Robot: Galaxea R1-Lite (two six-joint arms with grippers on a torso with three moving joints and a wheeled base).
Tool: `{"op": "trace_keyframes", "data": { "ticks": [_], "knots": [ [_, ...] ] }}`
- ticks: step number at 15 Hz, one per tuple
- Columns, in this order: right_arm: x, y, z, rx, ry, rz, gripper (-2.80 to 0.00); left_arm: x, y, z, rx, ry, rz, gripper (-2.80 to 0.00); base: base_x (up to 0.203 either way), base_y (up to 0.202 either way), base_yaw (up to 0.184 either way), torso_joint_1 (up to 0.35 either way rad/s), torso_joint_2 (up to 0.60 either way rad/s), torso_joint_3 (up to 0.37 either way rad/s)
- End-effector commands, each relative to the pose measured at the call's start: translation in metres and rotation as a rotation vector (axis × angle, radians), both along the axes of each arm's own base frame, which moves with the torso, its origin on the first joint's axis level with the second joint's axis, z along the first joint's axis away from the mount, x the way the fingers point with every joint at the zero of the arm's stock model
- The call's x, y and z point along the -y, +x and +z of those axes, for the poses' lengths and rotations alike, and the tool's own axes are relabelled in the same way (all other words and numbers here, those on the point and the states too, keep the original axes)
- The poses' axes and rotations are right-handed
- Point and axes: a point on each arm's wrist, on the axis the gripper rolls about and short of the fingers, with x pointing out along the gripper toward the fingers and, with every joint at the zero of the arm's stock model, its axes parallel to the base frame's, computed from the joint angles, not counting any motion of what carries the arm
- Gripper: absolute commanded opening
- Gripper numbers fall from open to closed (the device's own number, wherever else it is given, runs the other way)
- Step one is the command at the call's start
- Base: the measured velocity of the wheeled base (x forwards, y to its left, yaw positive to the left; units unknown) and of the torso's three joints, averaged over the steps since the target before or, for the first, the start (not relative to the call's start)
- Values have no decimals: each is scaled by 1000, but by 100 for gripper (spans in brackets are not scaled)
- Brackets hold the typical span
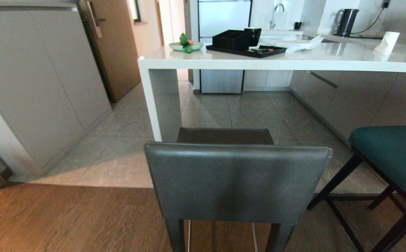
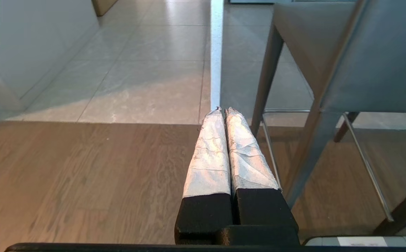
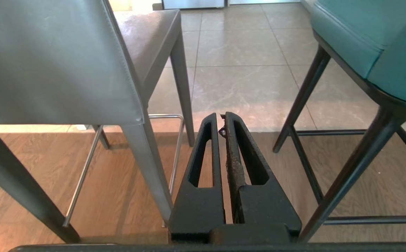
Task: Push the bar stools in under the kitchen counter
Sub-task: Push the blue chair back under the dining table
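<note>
A grey leather bar stool (image 1: 237, 182) with a low rectangular back stands right in front of me, its seat short of the white kitchen counter (image 1: 258, 63). The teal stool (image 1: 395, 157) with thin dark legs stands to its right, also out from the counter. Neither arm shows in the head view. My left gripper (image 2: 223, 111) hangs low beside the grey stool (image 2: 363, 63), on its left, taped fingers pressed together, holding nothing. Between the grey stool (image 3: 56, 63) and the teal stool (image 3: 381, 38) hangs my right gripper (image 3: 221, 116), shut and holding nothing.
A black tray (image 1: 248, 50) with a black organiser, a green dish (image 1: 186, 45) and a white cup (image 1: 387, 42) sit on the counter. Grey cabinets (image 1: 38, 87) line the left wall. A kettle (image 1: 346, 21) stands at the back. Wood floor meets tile under the stools.
</note>
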Motion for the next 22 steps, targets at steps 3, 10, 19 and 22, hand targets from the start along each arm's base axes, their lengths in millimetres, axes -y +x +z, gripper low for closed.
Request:
{"op": "trace_keyframes", "data": {
  "ticks": [3, 10, 19, 22],
  "knots": [
    [0, 0, 0, 1, -1, 1, -280, 0, 0, 0, -1, -4, 4, -280, 0, 0, 0, 0, 0, 0],
    [0, 0, 0, 1, -1, 1, -280, 0, 0, 0, -1, -12, 4, -280, 0, 0, 0, 0, 0, 0],
    [0, 0, 0, 1, 0, 1, -280, 0, 0, 0, -1, -18, 4, -280, 0, -64, 3, 0, 1, 1],
    [0, 0, 0, 1, -1, 1, -280, 0, 0, 0, -1, -19, 4, -280, 0, -197, 1, 1, 3, 2]
  ]
}}
